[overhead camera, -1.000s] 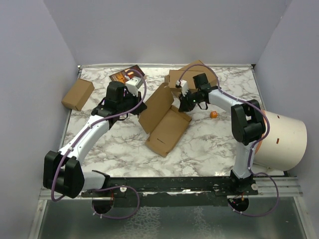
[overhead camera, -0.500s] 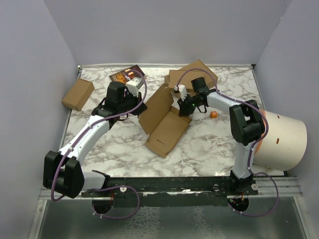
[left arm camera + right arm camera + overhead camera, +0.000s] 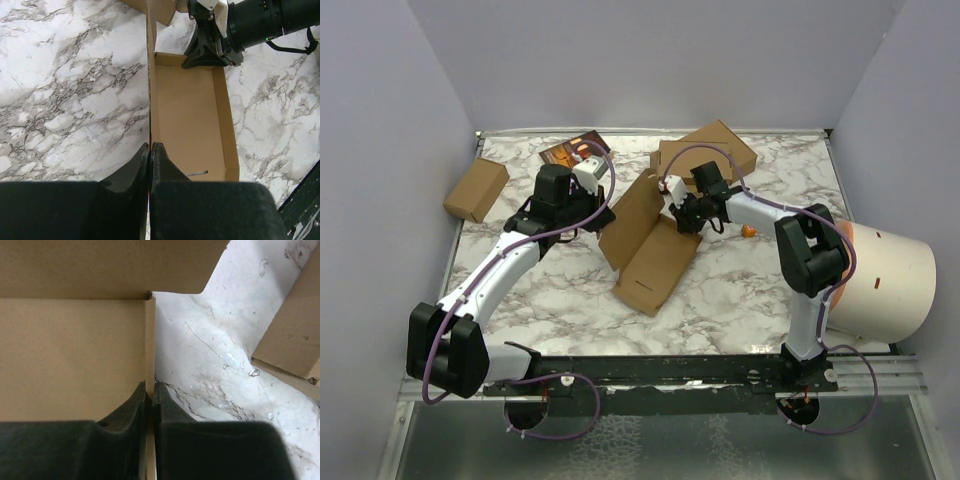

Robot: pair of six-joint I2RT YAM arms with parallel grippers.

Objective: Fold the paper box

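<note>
— Since a second ago the right arm (image 3: 760, 210) has been lowering slightly at the paper box (image 3: 655, 262). Its jaws are now closing down on the short end wall (image 3: 149, 340).

— Is that wall really between them?

— Yes. It is standing edge-on between the right jaws. The box floor (image 3: 70, 350) is lying to their left, bare desk (image 3: 210, 365) to their right, and the raised panel is crossing just beyond their tips.

— And the left jaws?

— They are staying pinched shut on the edge of that raised panel (image 3: 149, 75), keeping it upright. The open tray is lying to their right, its far end reaching toward the right arm's wrist.

— How is the board going to handle?

— I am judging it light and stiff. Being corrugated, it is likely to bend cleanly only along its scored creases and to buckle anywhere else. Its plain brown face is probably giving fair grip, though such a thin edge could be slipping out of a narrow pinch.

— So where should they be holding?

— Close to a crease, I think, and squarely across the flap's edge, so each wall is hinging rather than twisting. The sheet weighs too little to be staying put on the desk by itself, so one pair of jaws should be steadying it while the other folds.
</note>
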